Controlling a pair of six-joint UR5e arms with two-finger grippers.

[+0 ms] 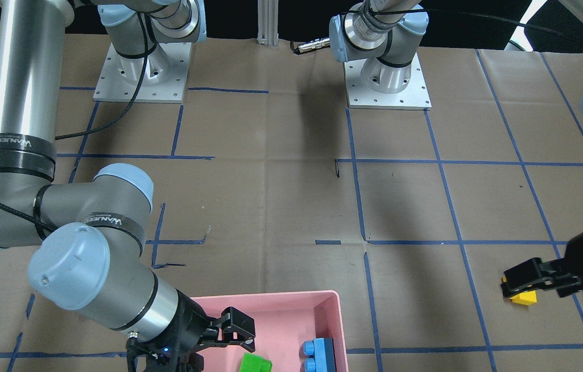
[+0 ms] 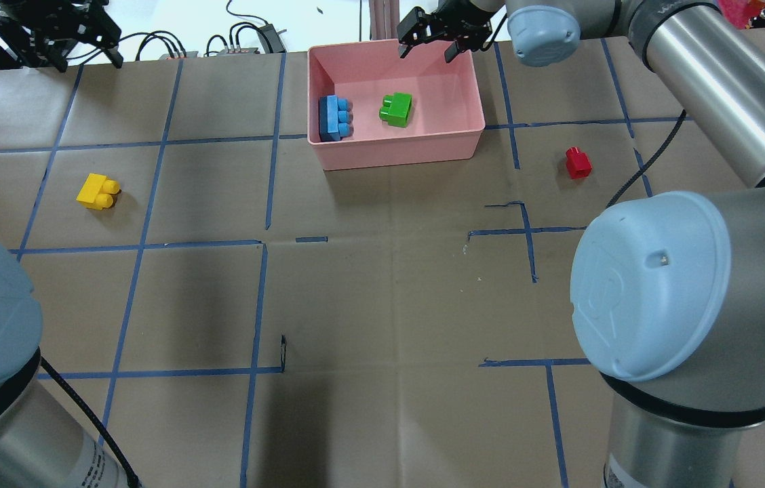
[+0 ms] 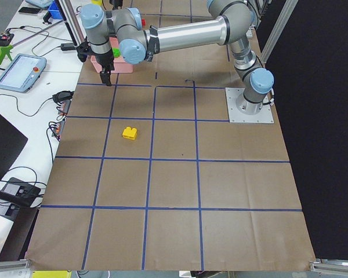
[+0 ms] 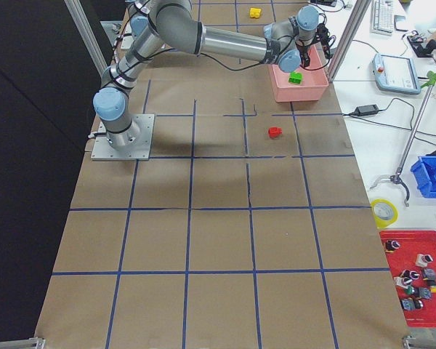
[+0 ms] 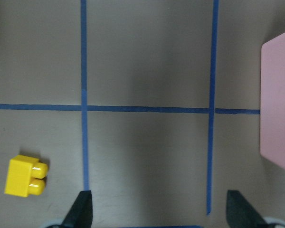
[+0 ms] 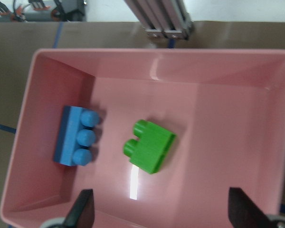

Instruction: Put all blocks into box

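Observation:
The pink box (image 2: 396, 152) stands at the far middle of the table. A blue three-stud block (image 2: 335, 117) and a green two-stud block (image 2: 396, 110) lie inside it, also seen in the right wrist view as the blue block (image 6: 76, 137) and the green block (image 6: 149, 145). My right gripper (image 2: 428, 46) hovers open and empty over the box's far edge. The red block (image 2: 577, 163) sits on the table right of the box. The yellow block (image 2: 97, 192) lies far left. My left gripper (image 5: 160, 209) is open and empty, above the table, with the yellow block (image 5: 26, 175) outside its left finger.
Brown paper with blue tape lines covers the table (image 2: 382, 298). An aluminium post (image 2: 382, 20) stands just behind the box. Cables and devices lie beyond the far edge. The arm bases (image 1: 387, 77) are bolted at the robot's side.

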